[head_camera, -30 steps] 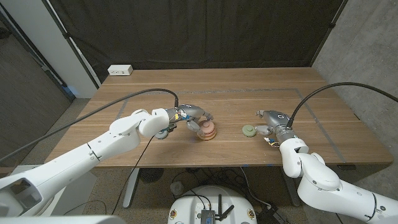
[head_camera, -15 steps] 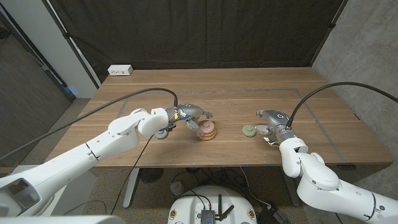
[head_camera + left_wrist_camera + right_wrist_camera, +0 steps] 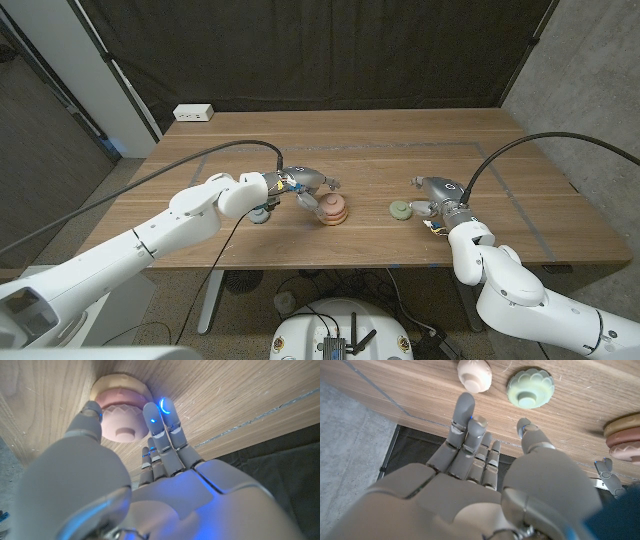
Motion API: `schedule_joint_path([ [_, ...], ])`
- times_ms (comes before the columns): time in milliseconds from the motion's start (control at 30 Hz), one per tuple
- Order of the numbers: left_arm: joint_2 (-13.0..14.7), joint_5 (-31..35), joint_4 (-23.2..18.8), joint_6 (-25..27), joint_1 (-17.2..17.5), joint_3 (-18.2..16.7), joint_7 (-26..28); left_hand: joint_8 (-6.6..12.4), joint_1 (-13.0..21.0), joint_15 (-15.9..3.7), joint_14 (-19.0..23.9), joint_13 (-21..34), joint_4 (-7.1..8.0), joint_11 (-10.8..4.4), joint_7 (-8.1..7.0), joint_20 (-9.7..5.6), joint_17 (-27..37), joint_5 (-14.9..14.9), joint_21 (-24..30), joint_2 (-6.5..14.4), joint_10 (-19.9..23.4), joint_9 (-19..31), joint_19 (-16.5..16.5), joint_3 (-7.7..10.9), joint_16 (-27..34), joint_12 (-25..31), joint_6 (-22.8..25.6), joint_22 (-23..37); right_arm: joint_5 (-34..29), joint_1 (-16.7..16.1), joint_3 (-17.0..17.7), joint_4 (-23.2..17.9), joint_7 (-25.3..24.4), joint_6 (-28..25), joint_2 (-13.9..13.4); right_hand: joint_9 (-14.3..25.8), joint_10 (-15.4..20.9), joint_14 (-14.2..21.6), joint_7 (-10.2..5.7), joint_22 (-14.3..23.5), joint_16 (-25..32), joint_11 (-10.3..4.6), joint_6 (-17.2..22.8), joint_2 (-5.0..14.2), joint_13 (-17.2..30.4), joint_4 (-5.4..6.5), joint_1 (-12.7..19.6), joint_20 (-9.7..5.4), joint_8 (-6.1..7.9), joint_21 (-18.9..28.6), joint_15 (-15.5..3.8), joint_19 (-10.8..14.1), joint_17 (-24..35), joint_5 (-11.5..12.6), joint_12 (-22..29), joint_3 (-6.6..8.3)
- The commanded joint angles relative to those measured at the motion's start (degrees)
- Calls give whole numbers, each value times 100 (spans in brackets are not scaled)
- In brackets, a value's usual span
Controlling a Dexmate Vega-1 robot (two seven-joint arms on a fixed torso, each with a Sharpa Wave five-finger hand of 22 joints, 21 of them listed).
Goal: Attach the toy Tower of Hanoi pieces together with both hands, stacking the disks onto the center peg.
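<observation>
A pink disk [image 3: 334, 205] sits on a tan base disk [image 3: 334, 215] near the table's middle, also seen as the pink disk [image 3: 120, 420] on the tan disk [image 3: 117, 382]. My left hand [image 3: 305, 188] is at the stack's left side. Its thumb [image 3: 92, 410] touches the pink disk's rim, and its fingers [image 3: 157, 415] are spread past the other side. A green disk [image 3: 400, 209] lies to the right, apart from the stack. My right hand [image 3: 438, 196] is just right of it, fingers apart and holding nothing. The green disk [image 3: 530, 386] and a cream piece [image 3: 474, 374] lie beyond its fingertips.
A small bluish piece [image 3: 262, 214] lies under my left forearm. A white power strip [image 3: 193, 113] sits at the table's far left corner. Tape lines [image 3: 525, 215] mark the wooden tabletop. A dark curtain hangs behind the table.
My left forearm has shifted slightly and its fingers stand a little higher over the stack. The right hand and the loose disks have not moved.
</observation>
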Motion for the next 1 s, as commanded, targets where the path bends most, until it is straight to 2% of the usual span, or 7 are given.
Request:
schedule_joint_path([
  [33, 180, -195, -175, 161, 232, -248, 187, 77, -43, -621, -19, -1, -3, -18, -10, -752, 8, 0, 12, 45, 127, -9, -22, -12, -13, 74, 104, 11, 33, -19, 47, 16, -62, 58, 15, 21, 61, 58, 8, 13, 24, 2, 49, -12, 23, -8, -56, -520, 28, -34, -345, 11, 31, 22, -27, 27],
  [767, 504, -808, -628, 844, 1407, -1003, 1441, 245, -29, -624, 38, -76, -35, -153, -87, -769, 56, -1, 39, 171, 562, -16, 61, 40, 41, 178, 514, 13, -9, 64, 80, 82, 33, 383, 7, 71, 67, 28, 25, 13, -2, -1, 50, -18, 24, -15, -53, -522, 43, -33, -348, 17, -4, 25, -28, 33],
  [1000, 519, -801, -720, 1064, 1622, -1123, 1837, 282, -8, -625, 62, -99, -52, -206, -126, -773, 63, 6, 45, 197, 677, -23, 75, 60, 56, 193, 642, 12, 3, 14, 190, 67, 29, 428, -25, 77, 64, 61, 32, 13, 29, -6, 54, -16, 25, -20, -42, -522, 43, -33, -348, 20, 21, 26, -29, 36],
])
